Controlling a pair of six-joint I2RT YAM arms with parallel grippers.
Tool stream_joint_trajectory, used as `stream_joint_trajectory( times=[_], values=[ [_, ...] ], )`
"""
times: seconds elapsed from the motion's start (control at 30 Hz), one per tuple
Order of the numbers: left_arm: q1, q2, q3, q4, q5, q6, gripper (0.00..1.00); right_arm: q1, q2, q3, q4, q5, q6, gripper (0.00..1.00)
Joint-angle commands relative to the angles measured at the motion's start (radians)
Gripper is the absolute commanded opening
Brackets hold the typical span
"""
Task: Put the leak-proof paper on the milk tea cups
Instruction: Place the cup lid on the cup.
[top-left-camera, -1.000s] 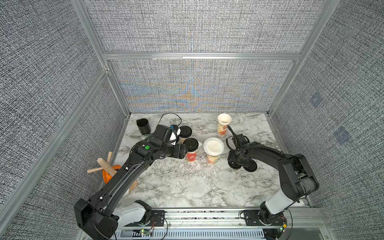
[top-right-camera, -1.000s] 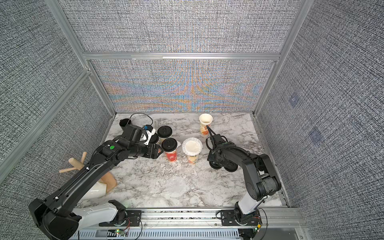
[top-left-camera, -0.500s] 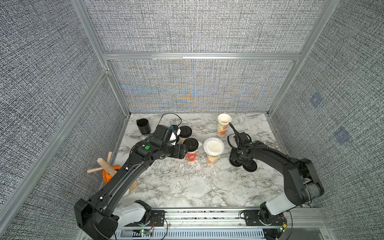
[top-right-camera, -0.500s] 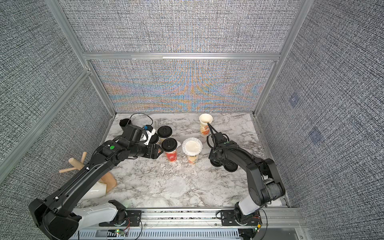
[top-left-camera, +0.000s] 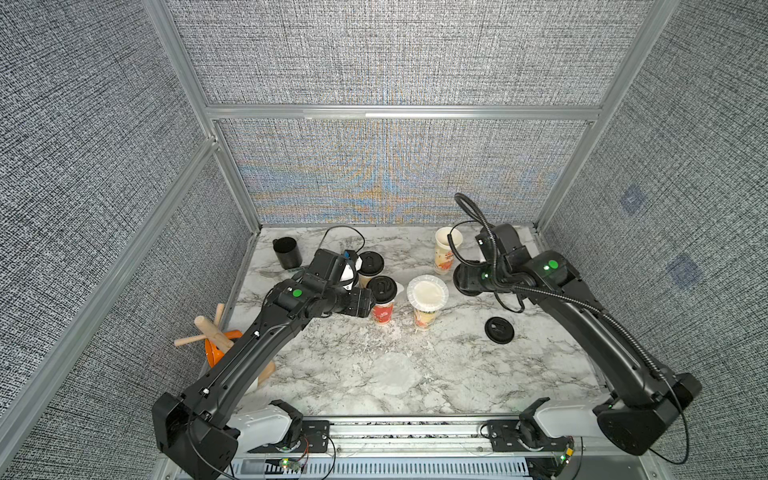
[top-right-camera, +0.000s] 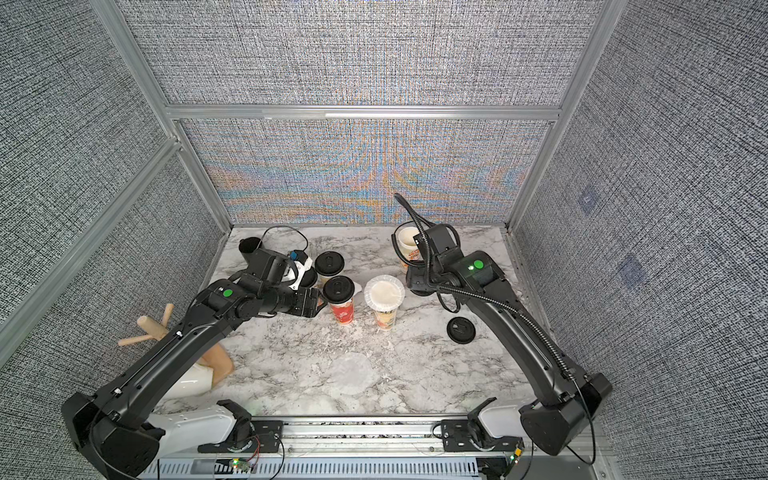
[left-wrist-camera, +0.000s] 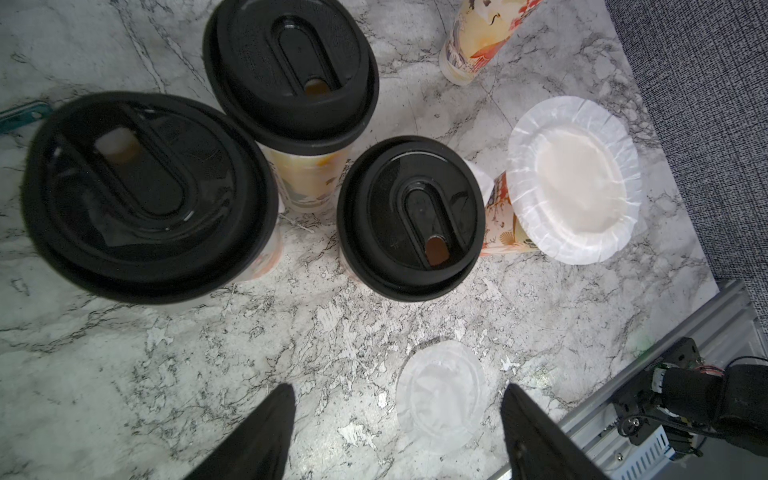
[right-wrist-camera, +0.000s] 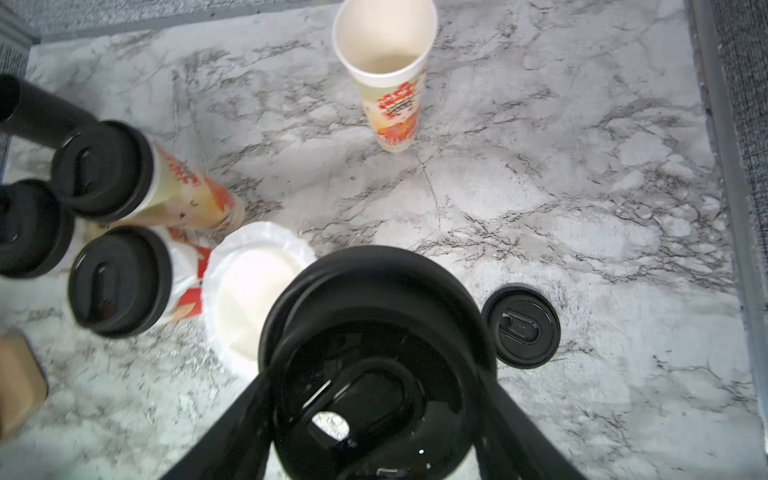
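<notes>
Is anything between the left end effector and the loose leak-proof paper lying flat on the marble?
Nothing visible. In the left wrist view the leak-proof paper lies on bare marble, framed by the open left end effector; the lidded cups stand beyond it.

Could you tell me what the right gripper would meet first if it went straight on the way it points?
Probably the bare table, with its held lid landing first; the paper-covered cup stands aside. Depth is unclear.
</notes>
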Motion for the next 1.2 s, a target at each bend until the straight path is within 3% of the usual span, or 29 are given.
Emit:
stream_joint_trajectory(
  times=[0.0, 0.2, 0.5, 1.17],
  values=[
    [0.0, 0.003, 0.009, 0.003, 0.007, 0.003, 0.8, 0.059, 0.064, 0.064, -0.122, -0.024, -0.049, 0.69],
    [0.0, 0.0, 0.008, 0.002, 0.007, 0.004, 0.79, 0.12, 0.197, 0.142, -0.108, -0.058, -0.086, 0.69],
    [0.0, -0.002, 0.005, 0.003, 0.005, 0.006, 0.79, 0.126, 0.315, 0.184, -0.069, -0.106, -0.123, 0.69],
    [0.0, -0.014, -0.008, -0.004, -0.006, 0.007, 0.79, 0.108, 0.386, 0.175, -0.047, -0.08, -0.131, 0.7]
  ],
)
